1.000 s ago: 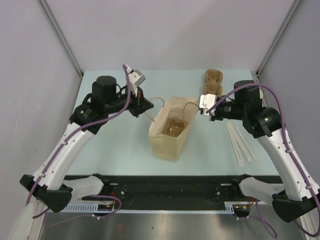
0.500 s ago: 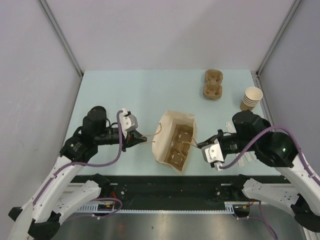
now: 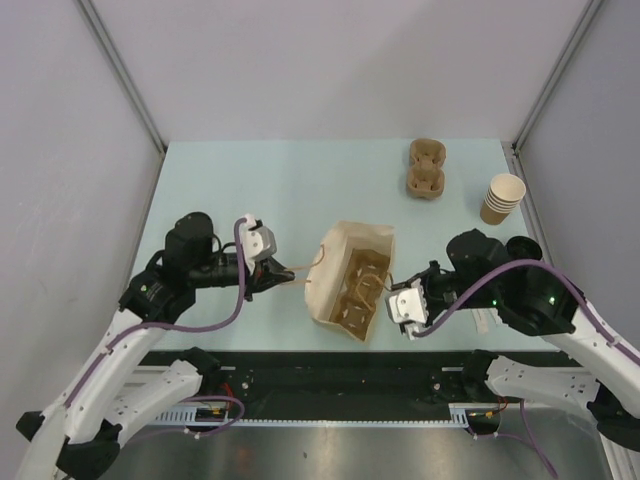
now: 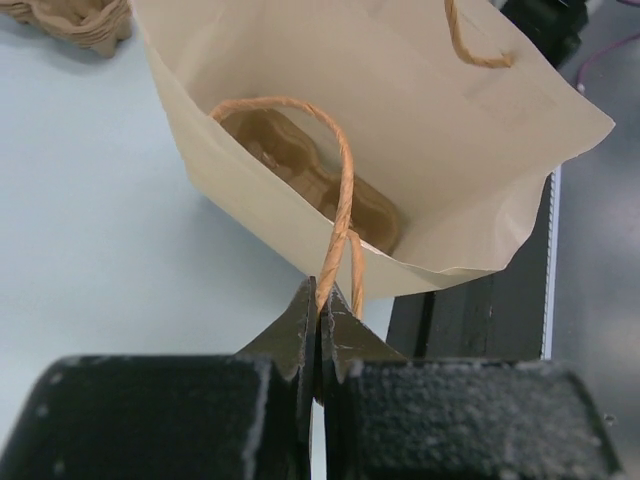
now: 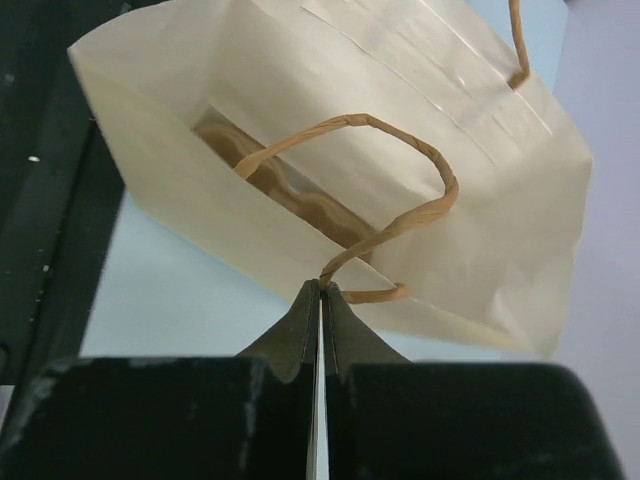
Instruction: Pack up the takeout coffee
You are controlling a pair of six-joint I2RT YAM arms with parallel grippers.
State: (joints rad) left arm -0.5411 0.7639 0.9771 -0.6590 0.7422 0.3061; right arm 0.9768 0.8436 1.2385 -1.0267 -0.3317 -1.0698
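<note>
The kraft coffee cups (image 3: 502, 198) stand stacked at the back right of the table, away from both grippers. The tan paper bag (image 3: 335, 262) stands open in the middle near the front edge, with a pulp cup carrier (image 3: 358, 290) inside it. My left gripper (image 3: 283, 281) is shut on the bag's left twisted handle (image 4: 340, 190), its tips (image 4: 325, 300) pinching the cord. My right gripper (image 3: 392, 288) is shut on the right handle (image 5: 400, 215), which it pinches at the tips (image 5: 322, 292). The handles are pulled apart, holding the bag mouth (image 5: 450, 120) open.
A second pulp carrier (image 3: 425, 168) lies at the back, left of the cups, and shows at the left wrist view's top corner (image 4: 70, 20). The black front rail (image 3: 330, 380) runs just below the bag. The right arm covers most of the white straws.
Both arms have drawn back toward the near edge with the handles. The bag has come nearer with its mouth spread. The right arm has uncovered the cup stack, and its gripper has edged left.
</note>
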